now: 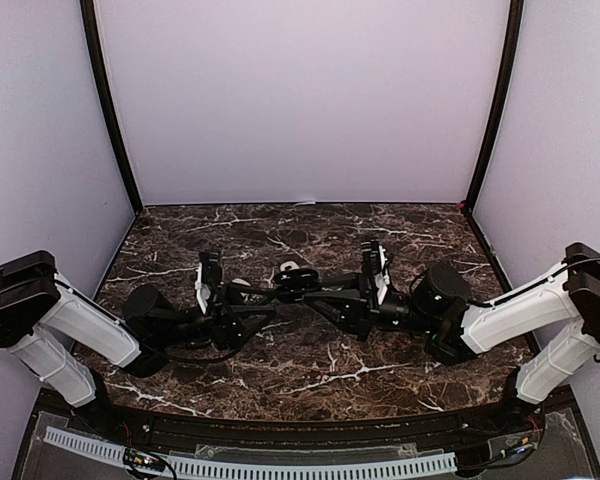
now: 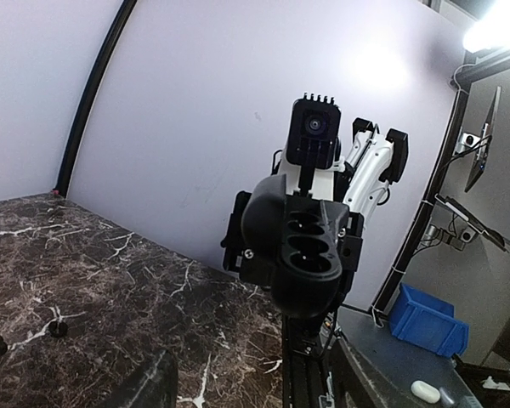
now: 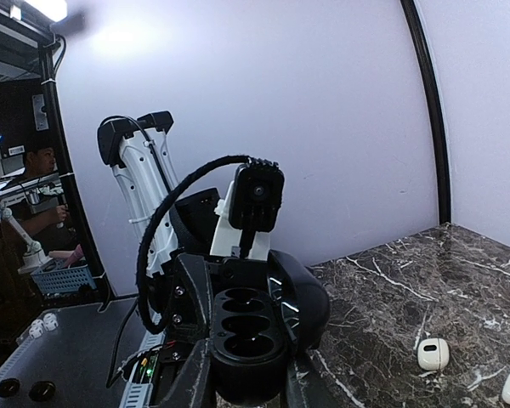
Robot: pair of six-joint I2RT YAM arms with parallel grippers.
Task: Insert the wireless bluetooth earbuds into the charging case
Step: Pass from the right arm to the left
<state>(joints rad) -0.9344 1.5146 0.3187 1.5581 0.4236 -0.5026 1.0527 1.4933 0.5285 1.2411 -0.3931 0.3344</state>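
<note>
As seen from the top external view, both arms are held well above the dark marbled worktop (image 1: 310,375), pointed at each other near its middle. The left pincer (image 1: 252,317) and the right pincer (image 1: 290,286) are close together. Whether their tips touch cannot be told, and neither pincer can be read as released or clenched from this height. A white rounded piece (image 1: 291,267) lies on the worktop just behind the right pincer's tip. The black buds cannot be made out against the dark stone here.

Left wrist view:
- The open charging case, black with three round recesses, fills the centre, held by the right pincer, and the right arm's camera (image 2: 313,127) shows above it.
- The left pincer's own fingers appear only as dark blur at the bottom edge, so its state cannot be told.
- Two black earbuds (image 2: 58,328) rest on the worktop at lower left, apart from each other and well clear of the arm.
- Beyond the worktop's edge are a blue bin (image 2: 427,321) and a small white object (image 2: 425,391) on a grey bench.

Right wrist view:
- The open charging case faces the lens, with the left arm and its black cable (image 3: 153,229) behind it.
- The right pincer holds the case.
- Two white rounded pieces lie on the worktop at lower right, one at the frame edge. Whether each is a case or a bud cannot be told.
- A person (image 3: 36,161) sits at far left.
</note>
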